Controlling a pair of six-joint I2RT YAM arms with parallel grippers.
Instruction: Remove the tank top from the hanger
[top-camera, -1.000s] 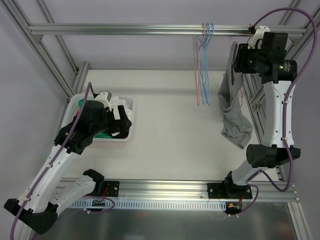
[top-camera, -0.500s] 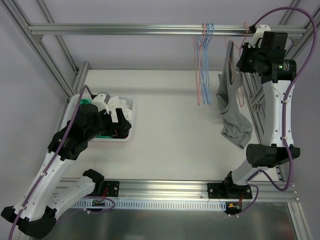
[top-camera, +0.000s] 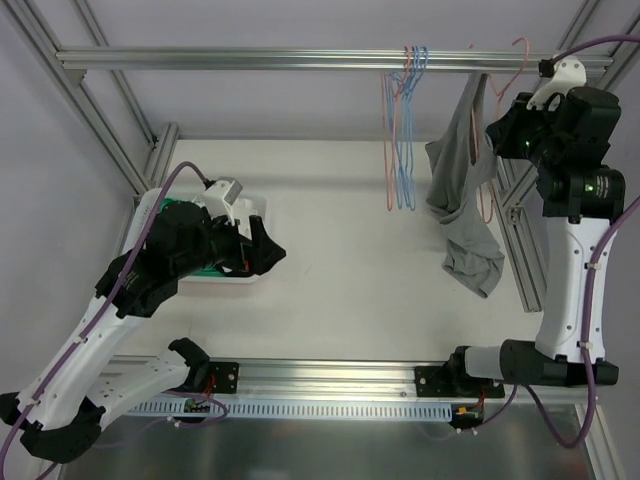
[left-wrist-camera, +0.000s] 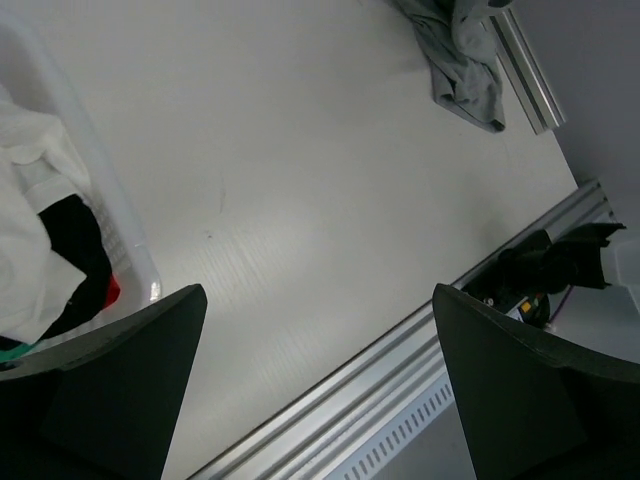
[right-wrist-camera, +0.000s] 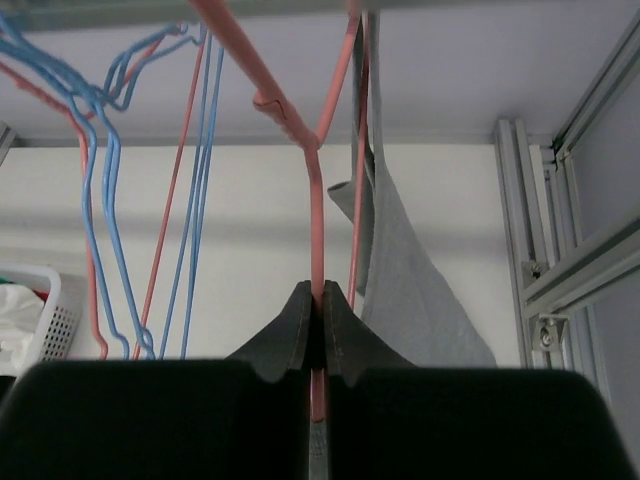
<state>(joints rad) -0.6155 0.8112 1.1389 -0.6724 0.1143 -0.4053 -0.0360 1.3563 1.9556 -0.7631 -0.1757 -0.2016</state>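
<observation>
Black fingers of the right gripper (right-wrist-camera: 316, 305) are clamping tight on the thin wire of a salmon-pink hanger (right-wrist-camera: 262, 95), with the grey tank top (right-wrist-camera: 410, 290) draping from it and bunching at its lower end on the white table (top-camera: 340, 250) (close to the right-hand frame). Blue hangers (top-camera: 405, 130) are dangling from the rail (top-camera: 250, 58) alongside. Across the table, the left gripper (left-wrist-camera: 318, 300) is hovering, jaws spread wide and holding nothing, beside a white basket (left-wrist-camera: 125, 240) of laundry (left-wrist-camera: 30, 200).

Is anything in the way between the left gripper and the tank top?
Low down, nothing visible: bare table lies between the left gripper and the tank top. Higher up, empty hangers hang from the rail beside it, toward the left arm.
</observation>
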